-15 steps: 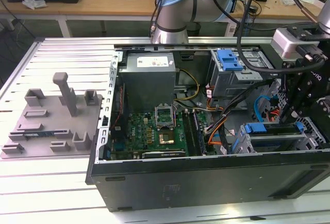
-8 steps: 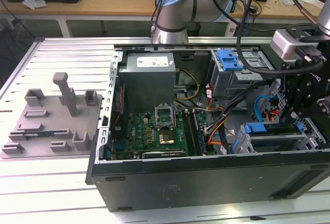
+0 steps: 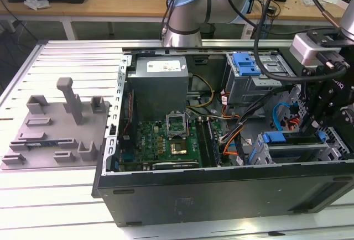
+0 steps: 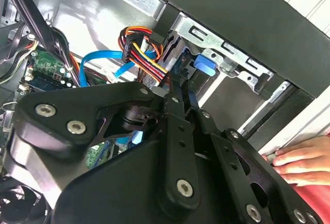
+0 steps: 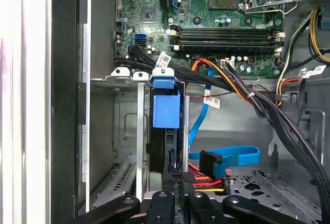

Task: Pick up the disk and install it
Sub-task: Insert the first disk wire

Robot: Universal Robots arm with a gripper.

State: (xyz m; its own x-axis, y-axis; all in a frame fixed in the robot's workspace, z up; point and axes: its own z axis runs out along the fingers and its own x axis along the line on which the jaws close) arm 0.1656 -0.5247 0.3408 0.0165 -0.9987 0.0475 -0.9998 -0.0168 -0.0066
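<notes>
We are deep in the open computer case [image 3: 221, 196], low on the exterior view's right, where the black wrist hangs over the drive cage [image 5: 140, 131]. The disk [image 5: 166, 113] stands on its thin edge between the cage's metal rails. Its blue carrier end is turned toward the motherboard [image 5: 221, 22], so to our eye it is slotted in rather than loose. The gripper [image 4: 179, 87] has its two fingers pressed close together, with barely a slit between them and the tips right at the disk's near end. We cannot tell whether they nip a thin lip of it or merely bear against it. The orange, red and yellow power cable [image 4: 147, 53] crowds in just beside the tips, and a blue data cable [image 5: 227, 157] loops nearby. A person's hand [image 4: 301, 162] rests at the case's outer edge. As for handling, we judge the disk dense and stiff, with smooth metal faces that could slip, and it is unkind to knocks. The plastic frame looks springy, so a firm hold belongs across the flat metal sides, clear of the connectors.
</notes>
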